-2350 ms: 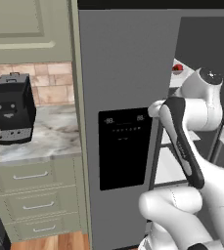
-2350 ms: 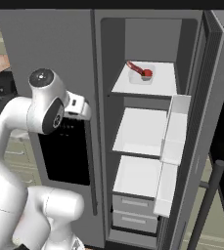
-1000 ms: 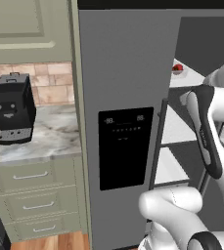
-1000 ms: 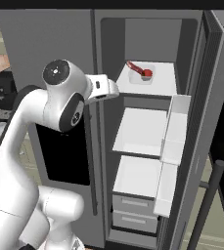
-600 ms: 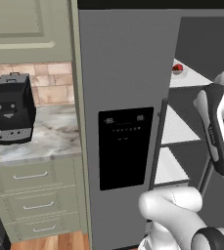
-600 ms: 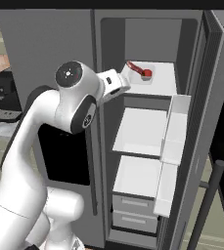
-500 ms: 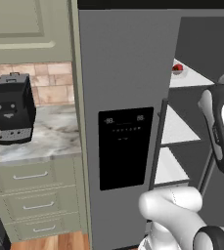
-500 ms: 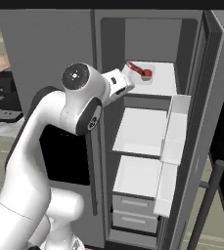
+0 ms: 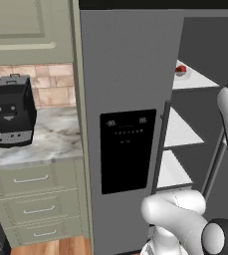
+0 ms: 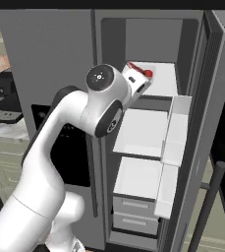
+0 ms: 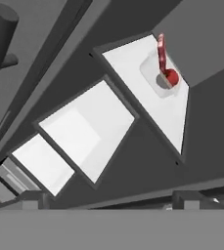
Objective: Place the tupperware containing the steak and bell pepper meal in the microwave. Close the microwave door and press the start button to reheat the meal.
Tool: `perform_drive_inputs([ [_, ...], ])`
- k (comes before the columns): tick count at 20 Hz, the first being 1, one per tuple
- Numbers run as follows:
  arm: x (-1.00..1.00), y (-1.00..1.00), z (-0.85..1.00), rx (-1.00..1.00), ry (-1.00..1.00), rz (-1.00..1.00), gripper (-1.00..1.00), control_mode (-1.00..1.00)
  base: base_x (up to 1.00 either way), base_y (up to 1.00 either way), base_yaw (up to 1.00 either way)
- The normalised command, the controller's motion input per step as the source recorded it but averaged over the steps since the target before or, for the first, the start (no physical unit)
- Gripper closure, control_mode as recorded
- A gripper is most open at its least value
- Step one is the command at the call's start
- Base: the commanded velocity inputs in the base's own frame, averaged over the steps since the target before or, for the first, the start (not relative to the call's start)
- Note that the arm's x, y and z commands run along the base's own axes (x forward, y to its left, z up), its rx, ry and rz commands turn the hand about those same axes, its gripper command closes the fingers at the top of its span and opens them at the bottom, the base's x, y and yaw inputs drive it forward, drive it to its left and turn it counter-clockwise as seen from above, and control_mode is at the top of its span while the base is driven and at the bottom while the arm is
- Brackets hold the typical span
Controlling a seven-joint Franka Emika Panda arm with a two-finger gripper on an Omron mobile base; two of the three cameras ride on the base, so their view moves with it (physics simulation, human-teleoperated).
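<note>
The tupperware (image 11: 155,74), a small clear tub, sits on the top white shelf (image 11: 133,73) of the open fridge compartment. A red piece of the meal (image 11: 168,76) sticks up out of its top. The same tub appears as a red spot (image 9: 180,69) toward the shelf's back in the left base view and just past my hand (image 10: 147,74) in the right base view. My gripper (image 11: 112,201) is open with nothing between its fingers and stands short of the tub, pointing into the compartment at top-shelf height. The microwave and its door are out of view.
The grey fridge's left door with the black dispenser panel (image 9: 128,149) is closed. Its right door (image 10: 217,123) stands wide open with white bins (image 10: 175,133). Bare white shelves (image 10: 141,130) and drawers (image 10: 133,211) lie below. A black coffee machine (image 9: 12,117) stands on the marble counter (image 9: 51,144).
My arm has swung from in front of the dispenser door to the right and up, bringing the hand into the open compartment beside the top shelf. The tub has stayed put.
</note>
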Motion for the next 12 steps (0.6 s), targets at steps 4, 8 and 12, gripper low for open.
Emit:
perform_drive_inputs([
  [4, 0.06, -0.05, 0.00, 0.00, 0.06, 0.04, -1.00, -1.00, 0.00, 0.00, 0.00],
  [8, 0.17, 0.01, 0.00, -0.01, 0.07, 0.28, -1.00, -1.00, 0.00, 0.00, 0.00],
  [12, 0.23, 0.10, -0.02, -0.08, 0.02, 0.42, -1.00, -1.00, 0.00, 0.00, 0.00],
])
